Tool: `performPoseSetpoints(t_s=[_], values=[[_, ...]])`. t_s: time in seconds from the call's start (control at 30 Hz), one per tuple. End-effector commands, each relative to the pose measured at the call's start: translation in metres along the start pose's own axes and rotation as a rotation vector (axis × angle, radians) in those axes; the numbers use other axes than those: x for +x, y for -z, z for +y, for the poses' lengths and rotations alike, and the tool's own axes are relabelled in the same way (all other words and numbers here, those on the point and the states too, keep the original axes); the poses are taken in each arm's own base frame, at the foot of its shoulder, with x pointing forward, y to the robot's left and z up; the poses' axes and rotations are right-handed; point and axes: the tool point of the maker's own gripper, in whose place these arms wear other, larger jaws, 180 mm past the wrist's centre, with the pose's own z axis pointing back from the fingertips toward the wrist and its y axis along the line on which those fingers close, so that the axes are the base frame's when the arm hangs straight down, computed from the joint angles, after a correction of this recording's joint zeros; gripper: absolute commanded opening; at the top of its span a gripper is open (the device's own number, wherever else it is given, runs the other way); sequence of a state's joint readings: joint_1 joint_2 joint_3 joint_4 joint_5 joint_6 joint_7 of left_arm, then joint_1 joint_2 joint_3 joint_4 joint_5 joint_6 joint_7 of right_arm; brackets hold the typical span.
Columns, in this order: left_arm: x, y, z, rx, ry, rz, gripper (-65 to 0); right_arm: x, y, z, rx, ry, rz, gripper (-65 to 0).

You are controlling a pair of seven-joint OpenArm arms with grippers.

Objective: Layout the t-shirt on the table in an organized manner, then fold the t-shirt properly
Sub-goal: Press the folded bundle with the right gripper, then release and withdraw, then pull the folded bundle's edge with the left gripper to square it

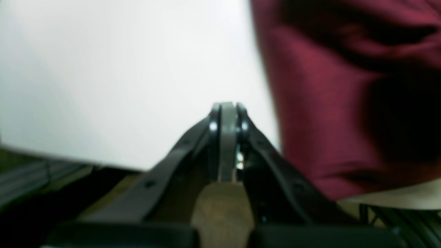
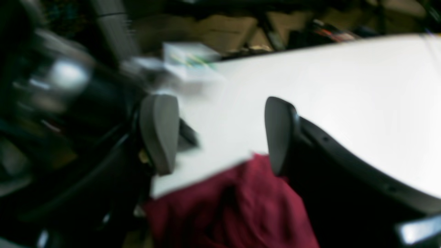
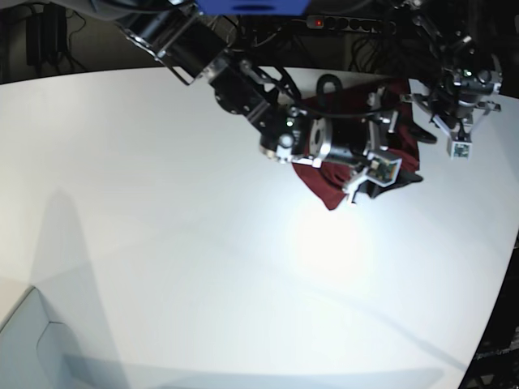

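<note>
T-shirt (image 3: 349,174) lies bunched near the table's (image 3: 162,243) far edge, so you're at the layout step. Your right gripper (image 2: 220,137) hangs spread and empty above it; beyond, your left gripper (image 1: 226,113) is pressed together beside the cloth. Next, pinch an edge and draw it flat.

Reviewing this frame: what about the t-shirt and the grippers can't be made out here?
- Base view: the right arm covers much of the t-shirt; its layout and sleeves are hidden.
- Right wrist view: motion blur; right gripper open, cloth detail lost.
- Left wrist view: left gripper shut; shirt cut off by the frame edge.
</note>
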State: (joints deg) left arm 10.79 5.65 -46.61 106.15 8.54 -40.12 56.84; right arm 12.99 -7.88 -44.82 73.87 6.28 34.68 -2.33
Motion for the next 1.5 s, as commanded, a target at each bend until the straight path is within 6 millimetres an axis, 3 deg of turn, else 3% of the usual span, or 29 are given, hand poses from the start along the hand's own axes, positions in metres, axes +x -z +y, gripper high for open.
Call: performPoseSetpoints(t_s=[0.0,0.2,0.33,0.47,0.63,0.7,0.9,0.97,1.07,1.27,1.47], values=[[0.012,-0.004,0.005,0.015,-0.001,-0.039,-65.0,0.024,0.002,-0.006,-0.01,0.001,-0.08,-25.9],[0.023,-0.002,-0.004,-0.003,-0.023,-0.067,-65.0,0.016,-0.023,-0.046,-0.137,0.046,-0.084,-25.8],[0.032,-0.008,-0.013,-0.009,-0.04,-0.099,-64.9,0.0,-0.06,-0.081,-0.257,0.069,-0.064,-25.8],[0.056,-0.019,-0.023,-0.016,0.014,-0.162,-65.0,-0.015,-0.1,-0.113,-0.374,0.084,-0.042,-25.8],[0.068,-0.028,-0.039,-0.063,0.043,-0.214,-63.6,-0.038,-0.146,-0.137,-0.493,0.115,-0.004,-25.8],[0.07,-0.029,-0.041,-0.077,0.03,-0.232,-58.5,-0.045,-0.159,-0.142,-0.528,0.126,0.007,-25.8],[0.056,-0.032,-0.045,-0.165,-0.068,-0.183,-28.4,-0.055,-0.195,-0.16,-0.62,0.139,0.023,-25.8],[0.055,-0.036,-0.051,-0.233,-0.122,-0.199,-21.1,-0.057,-0.201,-0.162,-0.636,0.143,0.027,-25.8],[0.055,-0.046,-0.058,-0.338,-0.214,-0.261,-16.1,-0.061,-0.21,-0.165,-0.658,0.149,0.033,-25.8],[0.059,-0.064,-0.068,-0.469,-0.311,-0.362,-15.8,-0.065,-0.215,-0.163,-0.67,0.16,0.039,-25.8],[0.048,-0.055,-0.071,-0.48,-0.333,-0.323,-15.5,-0.069,-0.213,-0.159,-0.663,0.168,0.045,-25.8]])
